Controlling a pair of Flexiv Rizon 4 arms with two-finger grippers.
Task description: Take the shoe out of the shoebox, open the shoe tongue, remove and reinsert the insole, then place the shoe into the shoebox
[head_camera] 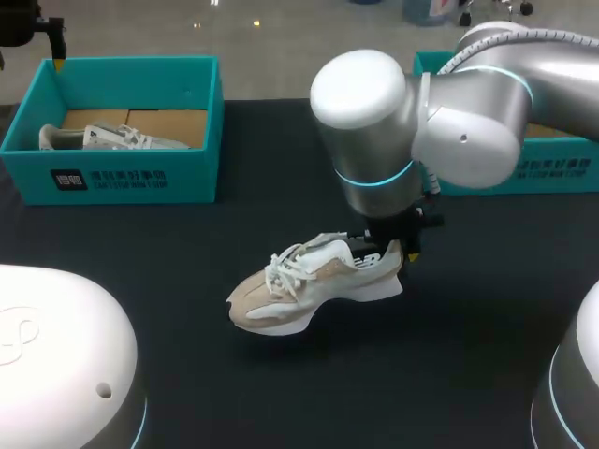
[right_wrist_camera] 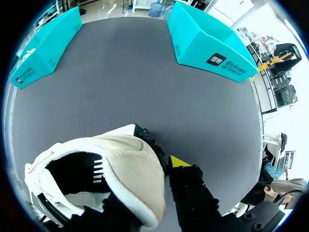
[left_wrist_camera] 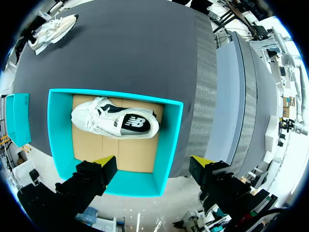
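Taking twelve o'clock as straight across the table away from me, my right gripper (head_camera: 401,248) sits near the middle of the table, pinching the heel of the shoe (head_camera: 314,281). In the right wrist view one yellow tip presses the outside of the heel collar, while the other finger reaches into the shoe's opening. The shoe is beige and white with white laces. Its heel is raised at about two o'clock and its toe dips toward eight o'clock; I cannot tell whether the toe touches the surface. Under it the table (head_camera: 281,393) is a dark, matte, even cloth, with a soft shadow just below the sole. A broad band of that cloth runs from the shoe to the near edge at six o'clock, and another runs toward three o'clock. The big joint of my right arm (head_camera: 440,112) hangs over the shoe at one o'clock. The right shoebox (head_camera: 562,173), teal, stands well apart at two o'clock near the far edge, mostly behind that arm. The left shoebox (head_camera: 131,178), also teal and open, stands at ten o'clock, well apart from the shoe. A second shoe (left_wrist_camera: 116,121) lies on its side on the brown cardboard floor of that box. My left gripper (left_wrist_camera: 153,164) hangs above that box with its fingers spread wide and nothing between them. The pale housing of my left arm (head_camera: 56,355) fills the near corner at seven o'clock.
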